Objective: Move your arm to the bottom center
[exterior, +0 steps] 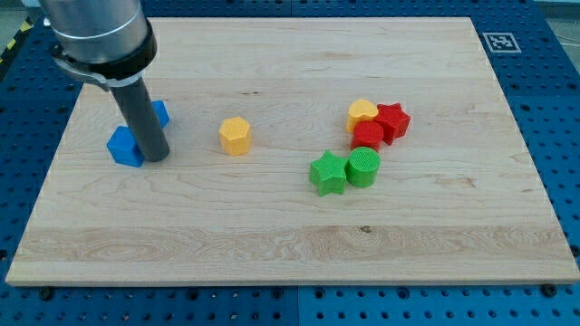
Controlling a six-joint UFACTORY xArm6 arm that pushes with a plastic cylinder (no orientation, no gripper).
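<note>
My tip (156, 158) rests on the wooden board (290, 244) at the view's left. It touches or nearly touches the right side of a blue block (124, 146). A second blue block (161, 112) sits just behind the rod and is partly hidden by it. A yellow hexagonal block (235, 136) stands to the right of the tip. Further right lies a cluster: a green star (328, 173), a green cylinder (362, 167), a red cylinder (368, 136), a red star (392, 120) and a yellow heart (362, 112).
The board lies on a blue perforated table (553, 109). A black-and-white marker tag (500, 42) sits at the board's top right corner. The arm's grey housing (95, 36) fills the view's top left.
</note>
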